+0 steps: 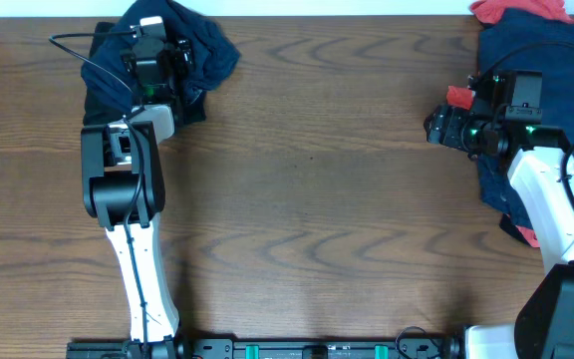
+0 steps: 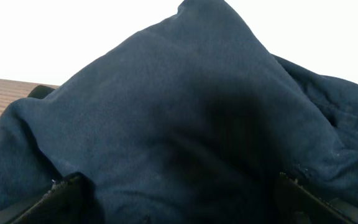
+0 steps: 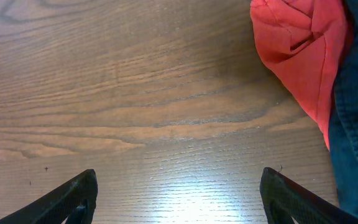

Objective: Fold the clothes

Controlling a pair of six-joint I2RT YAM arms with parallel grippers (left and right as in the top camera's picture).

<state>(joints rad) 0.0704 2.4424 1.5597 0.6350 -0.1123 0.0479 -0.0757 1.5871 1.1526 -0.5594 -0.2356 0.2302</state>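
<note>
Navy shorts (image 2: 185, 118) bulge up between the wide-spread fingers (image 2: 58, 198) of the left gripper (image 2: 179, 194), heaped at 11 o'clock on the table (image 1: 307, 199). More clothes (image 1: 556, 85), navy and red, lie piled at 2 o'clock. The right gripper (image 3: 179, 196) hangs over the table, fingers spread wide, a red piece (image 3: 294, 56) at its 1 o'clock

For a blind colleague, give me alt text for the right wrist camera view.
Open right claw hovers over the wooden table, holding nothing. A red-orange cloth lies at upper right, against navy fabric along the right edge.
</note>
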